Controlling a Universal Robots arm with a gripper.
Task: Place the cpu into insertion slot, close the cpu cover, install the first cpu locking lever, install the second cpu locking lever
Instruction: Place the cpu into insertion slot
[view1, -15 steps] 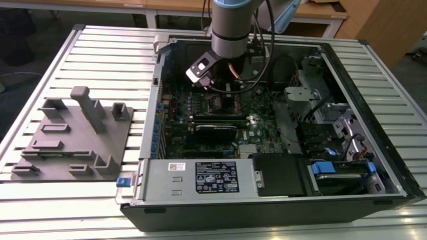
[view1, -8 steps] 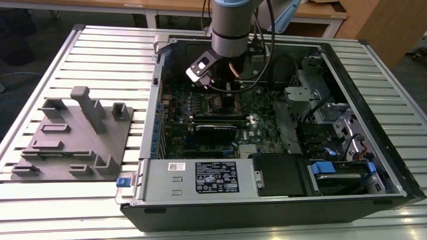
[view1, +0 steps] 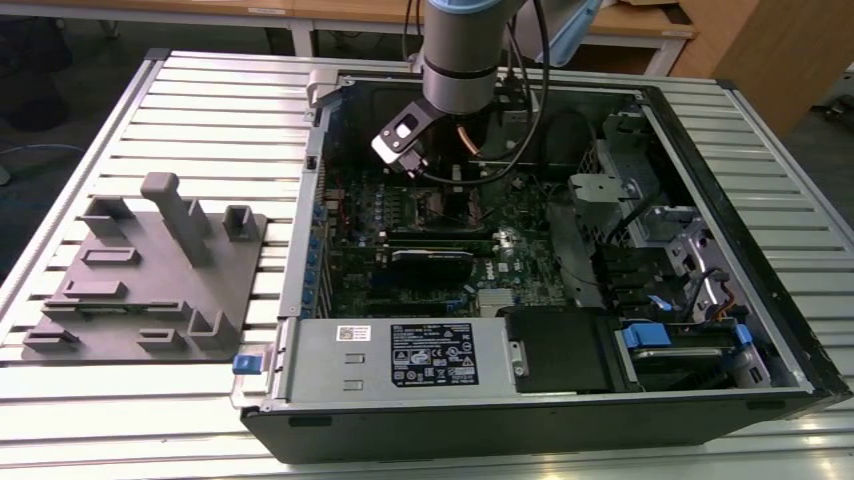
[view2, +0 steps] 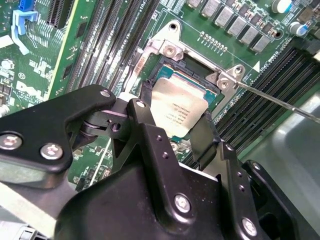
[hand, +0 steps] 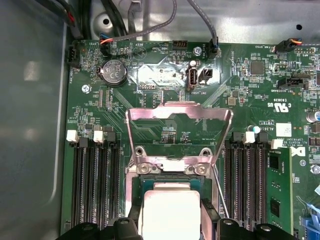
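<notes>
The pincer (view2: 172, 122) pinches the cpu (view2: 179, 102) flat, directly over the insertion slot (view2: 194, 66), with the cpu cover (hand: 179, 108) hinged open beyond.

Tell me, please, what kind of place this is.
Probably a robotics lab: an open black computer case lies on a slatted aluminium table, a grey robot arm reaches into it, and a grey moulded fixture plate sits beside it.

Matt silvery metal cpu (view2: 177, 107); glossy metal cpu cover (hand: 145, 114) (mirror-bright).
</notes>
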